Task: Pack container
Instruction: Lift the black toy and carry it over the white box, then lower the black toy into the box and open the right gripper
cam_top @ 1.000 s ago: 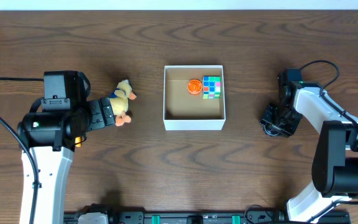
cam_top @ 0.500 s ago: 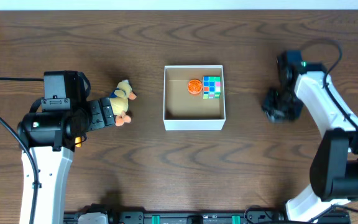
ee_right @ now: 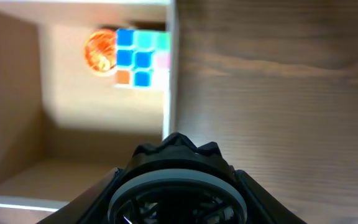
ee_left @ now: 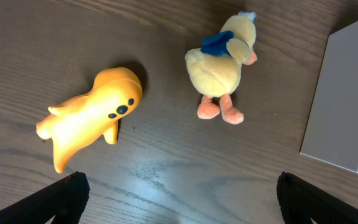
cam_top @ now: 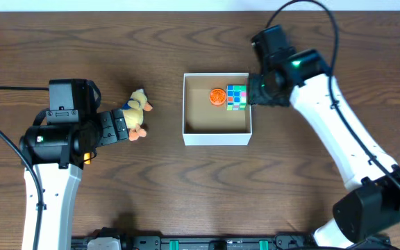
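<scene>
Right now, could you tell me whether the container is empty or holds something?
Partly filled: the container holds a colourful cube and a round orange toy in one corner; remaining floor is bare.

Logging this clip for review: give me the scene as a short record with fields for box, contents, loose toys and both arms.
container: white, low-walled, centre of table, open top
inside: round orange toy and multicoloured cube, side by side, far right corner
outside: plush duck and orange figure, lying apart on the table left of the container
left gripper: fingers wide apart, empty, by those two toys
right gripper: at the container's right wall by the cube; fingers not visible
</scene>
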{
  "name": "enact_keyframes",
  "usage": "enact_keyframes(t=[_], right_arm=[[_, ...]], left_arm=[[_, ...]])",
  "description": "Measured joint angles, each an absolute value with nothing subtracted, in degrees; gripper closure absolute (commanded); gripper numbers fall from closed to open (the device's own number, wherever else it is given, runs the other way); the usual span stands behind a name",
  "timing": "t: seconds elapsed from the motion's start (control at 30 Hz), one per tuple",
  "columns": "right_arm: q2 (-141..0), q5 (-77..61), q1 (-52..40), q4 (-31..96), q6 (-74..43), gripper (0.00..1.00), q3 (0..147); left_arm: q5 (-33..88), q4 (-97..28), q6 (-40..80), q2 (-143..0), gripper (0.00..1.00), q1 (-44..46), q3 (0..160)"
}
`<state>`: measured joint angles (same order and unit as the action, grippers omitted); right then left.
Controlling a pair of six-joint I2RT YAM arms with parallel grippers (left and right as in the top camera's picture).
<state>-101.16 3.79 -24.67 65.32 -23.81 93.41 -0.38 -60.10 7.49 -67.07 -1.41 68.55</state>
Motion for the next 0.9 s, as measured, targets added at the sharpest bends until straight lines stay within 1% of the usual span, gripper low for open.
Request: enact_keyframes(t=[0.4,0.77,0.9], right_arm=[[-110.6,3.9,-30.4,60.9,-21.5,0.63,93.4],[-119.4,3.9,-30.9,60.4,-21.2,0.64,93.4],[-120.0,3.9,-30.8,60.2,-21.2,0.64,93.4]], left_arm=[[-0.4,-60.1,7.5,-67.1,0.02,-1.4,68.6],[-0.4,-60.1,7.5,-67.1,0.02,-1.4,68.6],[-0.4,-60.1,7.5,-67.1,0.02,-1.4,68.6]])
